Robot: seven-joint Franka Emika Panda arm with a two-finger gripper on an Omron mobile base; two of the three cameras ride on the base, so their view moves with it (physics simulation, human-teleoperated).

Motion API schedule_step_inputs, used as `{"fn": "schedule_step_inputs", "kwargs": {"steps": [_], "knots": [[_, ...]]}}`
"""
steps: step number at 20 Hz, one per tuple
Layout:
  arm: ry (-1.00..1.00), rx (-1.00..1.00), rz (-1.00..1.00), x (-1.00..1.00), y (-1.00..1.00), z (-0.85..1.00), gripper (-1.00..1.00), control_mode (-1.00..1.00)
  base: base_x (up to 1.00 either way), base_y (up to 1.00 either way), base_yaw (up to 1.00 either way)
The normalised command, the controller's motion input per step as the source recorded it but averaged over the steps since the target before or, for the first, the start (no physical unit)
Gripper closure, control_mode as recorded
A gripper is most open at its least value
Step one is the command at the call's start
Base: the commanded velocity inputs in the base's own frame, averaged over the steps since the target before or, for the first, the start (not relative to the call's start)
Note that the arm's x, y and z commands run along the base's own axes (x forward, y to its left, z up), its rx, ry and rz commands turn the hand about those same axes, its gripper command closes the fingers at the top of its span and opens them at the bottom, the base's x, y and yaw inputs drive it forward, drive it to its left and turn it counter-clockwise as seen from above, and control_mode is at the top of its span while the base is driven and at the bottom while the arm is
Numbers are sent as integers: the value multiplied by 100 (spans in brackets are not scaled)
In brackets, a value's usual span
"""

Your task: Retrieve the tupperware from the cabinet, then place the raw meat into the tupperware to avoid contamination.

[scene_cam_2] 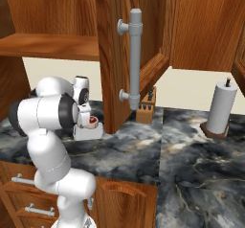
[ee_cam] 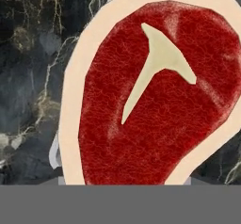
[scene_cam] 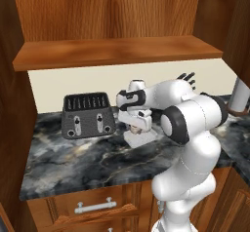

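Observation:
The raw meat (ee_cam: 155, 100), a red steak with a tan fat rim and white T-shaped bone mark, looms very close in the hand view. My gripper (scene_cam: 137, 129) points straight down and is shut on it, with the fingertips hidden. The meat (scene_cam_2: 91, 122) sits at the mouth of the tupperware (scene_cam: 140, 139), a small whitish container on the dark marble counter (scene_cam: 73, 163). A pale bit of the tupperware's rim (ee_cam: 53, 155) peeks out beside the steak. The cabinet (scene_cam_2: 112, 54) stands open above, its door swung out over the counter.
A dark grey toaster (scene_cam: 88, 115) stands left of the tupperware against the wall. The open door's silver bar handle (scene_cam_2: 135, 59) hangs just right of the arm. A knife block (scene_cam_2: 145, 109) and a paper towel roll (scene_cam_2: 222, 109) stand farther right. Drawers (scene_cam: 95, 206) lie below the counter edge.

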Motion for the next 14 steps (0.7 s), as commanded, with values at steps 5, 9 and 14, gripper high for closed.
{"fn": "schedule_step_inputs", "kwargs": {"steps": [5,9,14], "knots": [[0,-1,-2,25,0,-25,100,-100,0,0,0],[2,-1,-4,12,0,-29,100,-100,0,0,0],[0,0,-4,10,0,-26,100,-100,0,0,0]]}}
